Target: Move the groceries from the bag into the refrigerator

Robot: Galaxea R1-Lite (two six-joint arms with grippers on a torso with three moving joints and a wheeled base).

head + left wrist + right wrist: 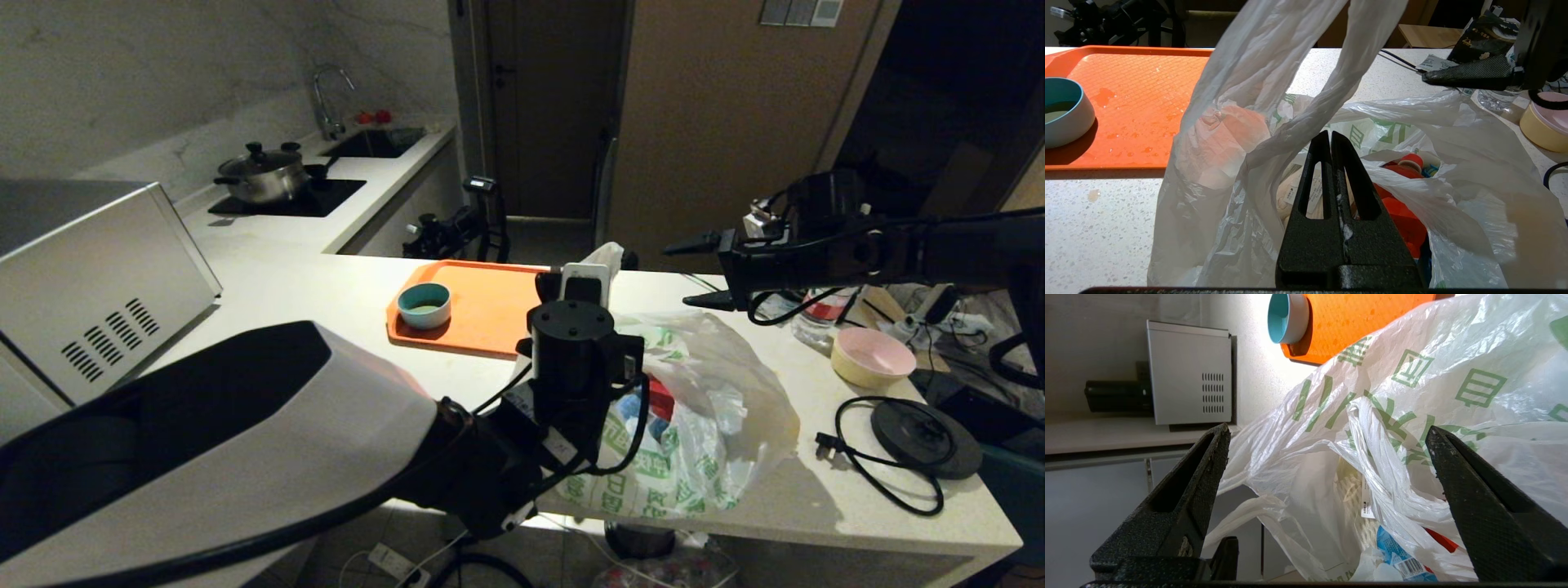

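Note:
The bag [694,425], crinkly white plastic with green characters, sits on the white counter near its front edge with its mouth gaping. My left gripper [1329,133] is shut on the bag's edge by a handle [1306,122], with a sliver of white film pinched between the jaws, and holds it up [586,273]. Inside lie groceries: a beige lump with a label [1290,192], a red pack [1404,208] and a blue pack with a barcode [1406,561]. My right gripper [682,273] hovers just above the bag's right side, open wide [1327,430], holding nothing. The refrigerator is out of view.
An orange tray [490,302] with a teal bowl [424,305] lies behind the bag. A silver box with vent slots [98,286] stands at the left. At the right are a pink bowl [872,357], a water bottle [816,314] and a black kettle base with cord [927,437].

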